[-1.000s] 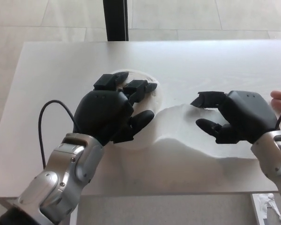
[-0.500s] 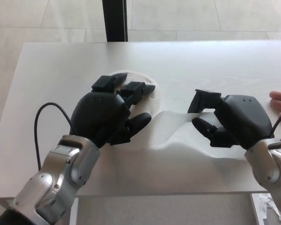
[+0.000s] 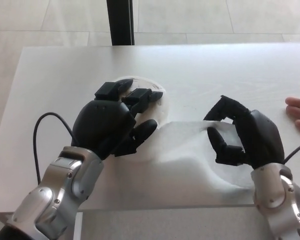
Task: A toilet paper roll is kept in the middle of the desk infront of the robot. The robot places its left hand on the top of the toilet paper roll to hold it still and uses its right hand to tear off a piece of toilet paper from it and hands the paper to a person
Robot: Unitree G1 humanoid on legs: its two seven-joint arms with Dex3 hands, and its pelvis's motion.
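Note:
The white toilet paper roll (image 3: 159, 104) stands mid-desk, mostly hidden under my left hand (image 3: 110, 122). That hand presses on its top, two fingers lying over the roll and the thumb curled against its side. A loose strip of paper (image 3: 187, 145) runs from the roll to the right across the desk. My right hand (image 3: 240, 135) sits on the strip's far end, fingers and thumb pinched on the paper's raised edge.
The pale desk (image 3: 65, 65) reaches to the near edge just below my wrists. A person's fingers (image 3: 299, 107) rest at the desk's right edge, close to my right hand. A dark post (image 3: 120, 22) stands behind the desk. A black cable (image 3: 40, 132) loops by my left wrist.
My right hand has rotated and drawn nearer, its fingers closing on the paper's end and pulling it. My left hand has stayed on the roll. The view shifted slightly.

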